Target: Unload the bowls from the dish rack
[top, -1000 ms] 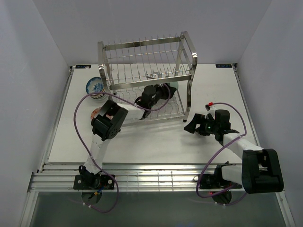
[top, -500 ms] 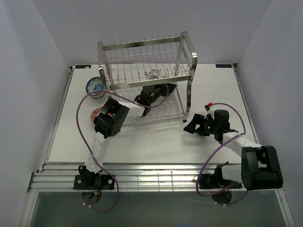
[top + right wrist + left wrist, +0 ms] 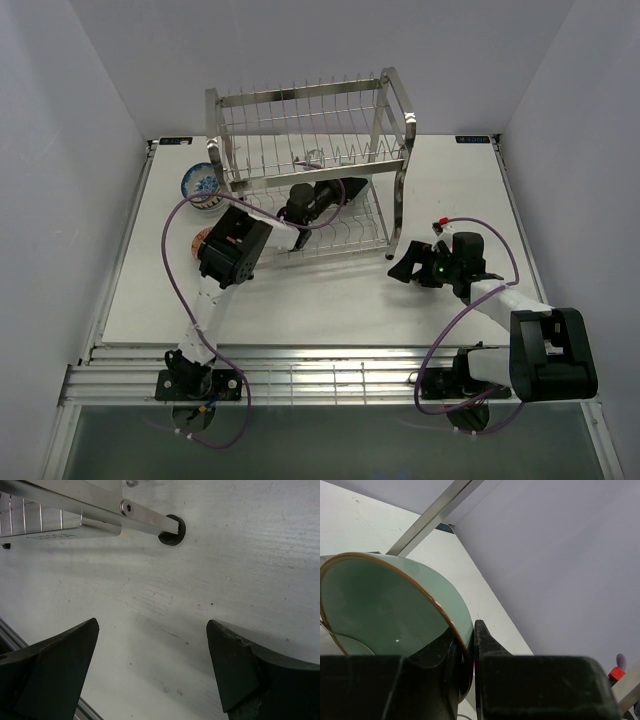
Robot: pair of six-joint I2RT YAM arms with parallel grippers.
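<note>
The dish rack (image 3: 312, 93) stands at the back middle of the table. My left gripper (image 3: 347, 188) reaches into its lower tier from the left. In the left wrist view my left gripper (image 3: 470, 632) is shut on the rim of a pale mint green bowl (image 3: 380, 610) with a brown edge, one finger (image 3: 432, 652) inside and the other finger (image 3: 487, 642) outside the wall. From above, that bowl is hidden by the gripper and wires. My right gripper (image 3: 405, 267) rests open on the table, right of the rack, with nothing between its fingers (image 3: 60, 655).
A blue-and-white patterned bowl (image 3: 201, 185) sits on the table left of the rack. A reddish bowl (image 3: 203, 238) lies nearer, partly behind my left arm. The rack's front right foot (image 3: 172, 530) stands just ahead of my right gripper (image 3: 152, 627).
My left gripper has closed its jaws on the green bowl's rim inside the lower tier, and the left forearm has shifted slightly. The right arm has barely moved.
</note>
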